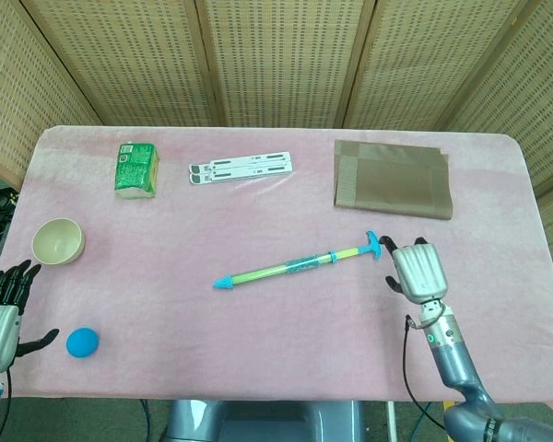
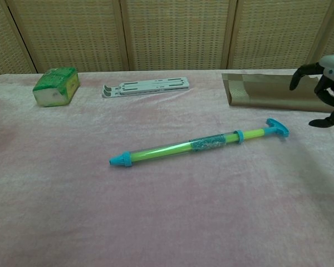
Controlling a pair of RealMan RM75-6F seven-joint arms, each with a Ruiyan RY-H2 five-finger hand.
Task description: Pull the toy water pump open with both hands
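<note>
Pink worktop [image 1: 258,368]: the right robot hand [image 1: 417,271] hovers partly closed beside the toy water pump's [image 1: 300,267] T-handle [image 1: 374,244]. Reaching step; next, grip it. Left robot hand [image 1: 0,313] is open, far off.

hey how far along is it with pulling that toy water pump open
Done: nothing yet. The toy water pump lies flat on the pink table, untouched. In hand: the right hand is partly closed beside the pump's T-shaped handle, not gripping it. Left: the left hand is open at the table's near edge by the blue ball; both hands must grip the pump, then pull.
</note>
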